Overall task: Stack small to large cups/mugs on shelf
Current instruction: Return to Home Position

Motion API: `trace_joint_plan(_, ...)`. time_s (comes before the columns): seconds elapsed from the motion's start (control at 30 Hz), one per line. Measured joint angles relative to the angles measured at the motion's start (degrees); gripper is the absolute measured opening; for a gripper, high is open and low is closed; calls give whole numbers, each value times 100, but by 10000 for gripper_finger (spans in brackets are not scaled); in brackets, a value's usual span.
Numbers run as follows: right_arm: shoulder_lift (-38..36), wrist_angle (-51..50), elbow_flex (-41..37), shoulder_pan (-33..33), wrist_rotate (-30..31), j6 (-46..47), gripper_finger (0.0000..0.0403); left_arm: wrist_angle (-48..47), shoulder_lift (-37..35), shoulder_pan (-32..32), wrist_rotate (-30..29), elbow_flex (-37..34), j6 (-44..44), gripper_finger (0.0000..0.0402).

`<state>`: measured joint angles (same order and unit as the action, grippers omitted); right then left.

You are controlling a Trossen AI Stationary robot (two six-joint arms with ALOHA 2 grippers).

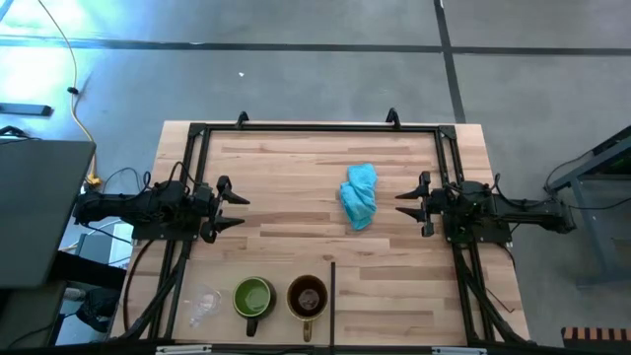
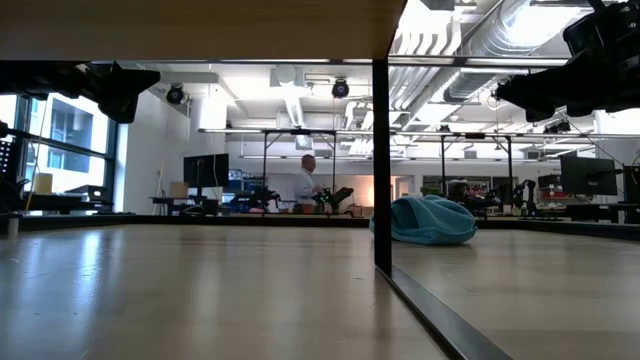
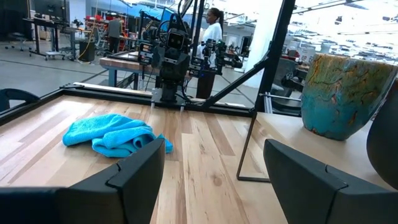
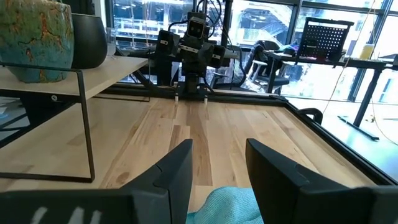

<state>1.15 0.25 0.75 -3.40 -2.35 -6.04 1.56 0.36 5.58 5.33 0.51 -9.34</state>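
- The three vessels stood upright in one row on the shelf [image 4: 115, 70], which lay along the desk [image 1: 296, 158] edge at the bottom of the high view.
- Counted from the left arm's side, the order was clear cup [image 1: 204, 301], green mug [image 1: 253, 297], brown mug [image 1: 308, 296]. They stood side by side, none set inside another.
- The green mug and the brown mug were just beside each other with a narrow gap. The clear cup stood a little apart from the green mug.
- Both handles pointed toward the bottom edge of the high view.
- The brown mug stood just beside a thin dark frame at the shelf's right end.
- The low view showed the shelf raised above the desk on a dark upright support [image 2: 380, 160].
- A light-blue cloth [image 1: 360, 194] lay crumpled on the bare desk, well apart from the shelf and nearer the right arm.
- The left tool [image 1: 240, 211] hung over the desk's left side, fingers apart, gripping nothing.
- The right tool [image 1: 402, 204] hung over the right side, facing the left one, fingers apart, gripping nothing. The cloth lay near it, not touching.
- Black frame rails [image 1: 315, 128] bordered the desk.
- A person [image 2: 308, 180] was visible in the room beyond.
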Motion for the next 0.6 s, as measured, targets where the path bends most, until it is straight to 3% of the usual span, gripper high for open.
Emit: trace_joint_plan(0.6,0,0,0,0,17,-5,140,0,0,0,-1,0,1,262)
